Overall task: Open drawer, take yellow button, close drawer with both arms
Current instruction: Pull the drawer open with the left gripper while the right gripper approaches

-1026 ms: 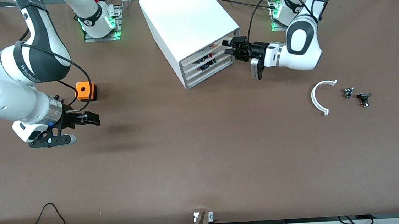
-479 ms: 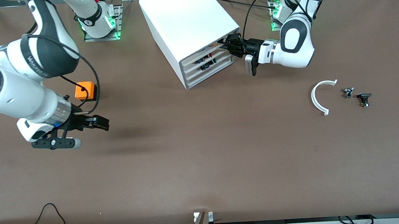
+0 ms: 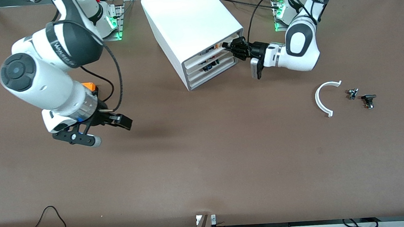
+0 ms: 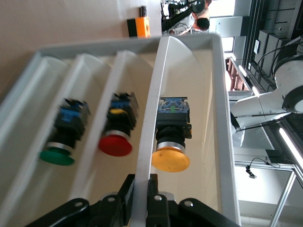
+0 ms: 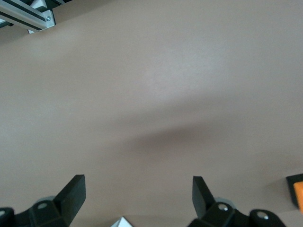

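The white cabinet (image 3: 191, 20) stands between the arm bases. My left gripper (image 3: 228, 48) is shut on the front lip of its highest drawer (image 3: 208, 52); in the left wrist view the fingers (image 4: 154, 196) pinch that white lip (image 4: 156, 94). The button (image 4: 171, 142), with its orange-yellow cap and black-and-blue body, lies in this drawer just past the lip. My right gripper (image 3: 118, 122) hangs open and empty over bare table toward the right arm's end; its fingers stand wide apart in the right wrist view (image 5: 137, 191).
The orange cube (image 3: 91, 86) sits partly under the right arm and shows in the right wrist view (image 5: 298, 191). A green button (image 4: 59, 153) and a red button (image 4: 116, 142) lie in lower drawers. A white curved piece (image 3: 325, 98) and small black parts (image 3: 361, 96) lie toward the left arm's end.
The right arm has swung its open gripper over the table toward the middle, covering part of the orange cube. The left gripper has moved in onto the drawer's lip.
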Action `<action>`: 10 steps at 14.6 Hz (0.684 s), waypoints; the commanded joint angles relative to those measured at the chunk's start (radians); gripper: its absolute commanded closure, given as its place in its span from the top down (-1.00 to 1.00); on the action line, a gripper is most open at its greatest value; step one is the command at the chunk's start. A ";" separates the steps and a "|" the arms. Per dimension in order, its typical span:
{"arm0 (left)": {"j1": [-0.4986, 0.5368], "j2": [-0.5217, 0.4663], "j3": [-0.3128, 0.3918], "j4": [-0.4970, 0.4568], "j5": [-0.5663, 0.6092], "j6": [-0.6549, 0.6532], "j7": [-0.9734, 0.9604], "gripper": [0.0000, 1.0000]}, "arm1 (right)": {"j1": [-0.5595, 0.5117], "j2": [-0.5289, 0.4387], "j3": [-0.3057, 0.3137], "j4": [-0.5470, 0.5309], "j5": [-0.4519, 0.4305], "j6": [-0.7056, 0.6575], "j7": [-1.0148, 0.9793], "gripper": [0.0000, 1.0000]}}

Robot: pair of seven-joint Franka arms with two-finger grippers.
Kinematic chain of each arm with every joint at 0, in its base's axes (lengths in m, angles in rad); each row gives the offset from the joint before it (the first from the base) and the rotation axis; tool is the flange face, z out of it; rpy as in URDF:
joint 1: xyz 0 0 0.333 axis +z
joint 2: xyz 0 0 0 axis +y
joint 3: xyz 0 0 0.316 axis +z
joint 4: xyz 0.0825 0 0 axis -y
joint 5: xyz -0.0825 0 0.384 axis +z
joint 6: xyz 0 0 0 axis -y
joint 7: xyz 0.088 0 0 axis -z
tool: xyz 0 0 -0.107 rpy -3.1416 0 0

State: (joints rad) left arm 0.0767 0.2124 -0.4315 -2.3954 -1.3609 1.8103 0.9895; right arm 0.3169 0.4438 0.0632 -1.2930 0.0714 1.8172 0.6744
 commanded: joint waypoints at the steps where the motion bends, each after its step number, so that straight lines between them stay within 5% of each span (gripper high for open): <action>1: 0.112 0.120 0.000 0.131 0.141 0.010 -0.015 -1.00 | 0.053 0.036 -0.005 0.073 0.011 -0.027 0.135 1.00; 7: 0.141 0.214 0.040 0.291 0.249 0.010 -0.044 -1.00 | 0.211 0.087 -0.006 0.132 0.008 -0.022 0.540 1.00; 9: 0.144 0.200 0.040 0.291 0.250 0.004 -0.066 0.99 | 0.263 0.110 -0.006 0.152 0.004 -0.019 0.661 1.00; 10: 0.144 0.179 0.042 0.291 0.256 0.003 -0.072 1.00 | 0.287 0.121 -0.006 0.153 0.002 -0.018 0.718 1.00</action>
State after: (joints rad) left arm 0.2251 0.4008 -0.3956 -2.1230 -1.1432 1.7978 0.9517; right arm 0.5631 0.5184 0.0652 -1.2010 0.0724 1.8160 1.2872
